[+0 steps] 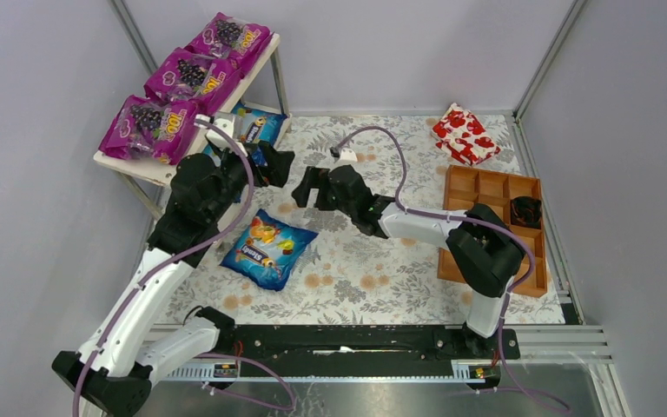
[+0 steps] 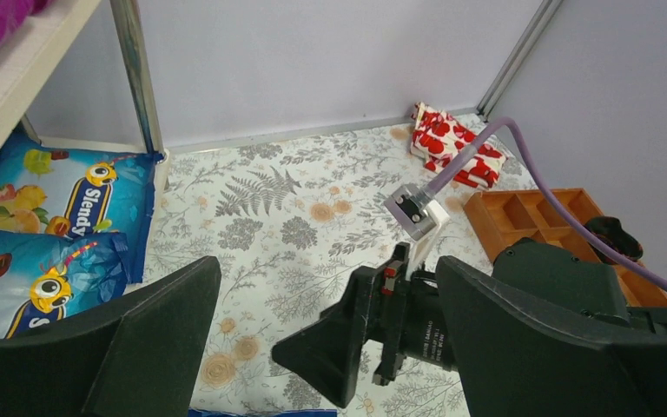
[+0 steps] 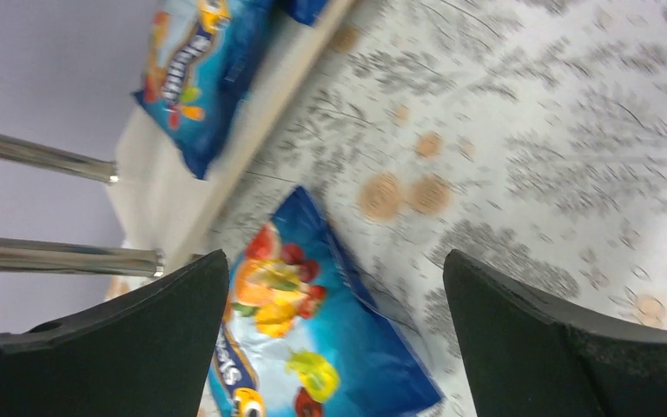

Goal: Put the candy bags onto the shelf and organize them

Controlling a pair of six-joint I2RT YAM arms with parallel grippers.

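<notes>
Currently: three magenta-purple glossy candy packets (image 1: 189, 76) lie in a row on the top board of the pale beige two-tier wooden shelf (image 1: 143, 168) with silver legs. Two blue fruit-print packets (image 2: 61, 195) sit on its lower board. One loose blue packet (image 1: 269, 248) lies flat on the floral tablecloth (image 1: 382, 269), beside the shelf. Left gripper (image 1: 276, 163): fingers spread, empty. Right gripper (image 1: 307, 187): fingers spread, empty, near the loose blue packet.
</notes>
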